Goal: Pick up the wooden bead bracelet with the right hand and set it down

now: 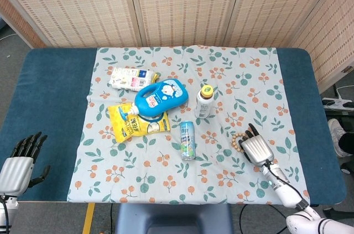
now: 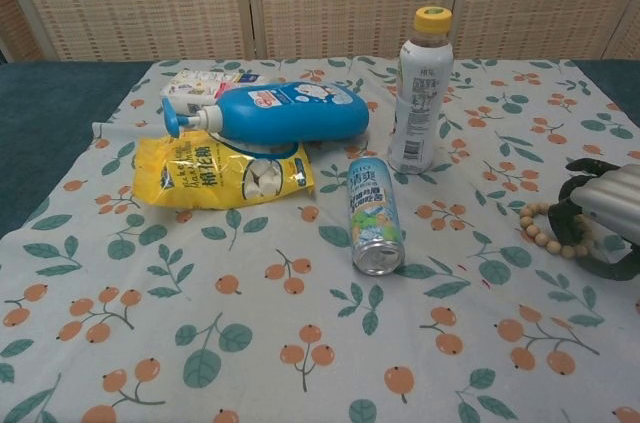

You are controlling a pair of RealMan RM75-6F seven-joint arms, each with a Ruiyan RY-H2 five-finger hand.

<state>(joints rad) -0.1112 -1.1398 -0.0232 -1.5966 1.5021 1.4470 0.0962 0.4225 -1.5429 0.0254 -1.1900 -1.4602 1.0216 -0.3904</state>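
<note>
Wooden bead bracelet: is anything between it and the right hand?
Nothing visible. The right hand is already over the wooden bead bracelet, fingers curled at the beads. The nearest things, the can and the bottle, lie off to the side.

Lying can [image 1: 187, 140] left of right hand [image 1: 255, 149]

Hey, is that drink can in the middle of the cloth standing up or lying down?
Lying down. The drink can rests on its side on the floral cloth, its round end facing the chest camera, while the bottle behind it stands upright.
</note>
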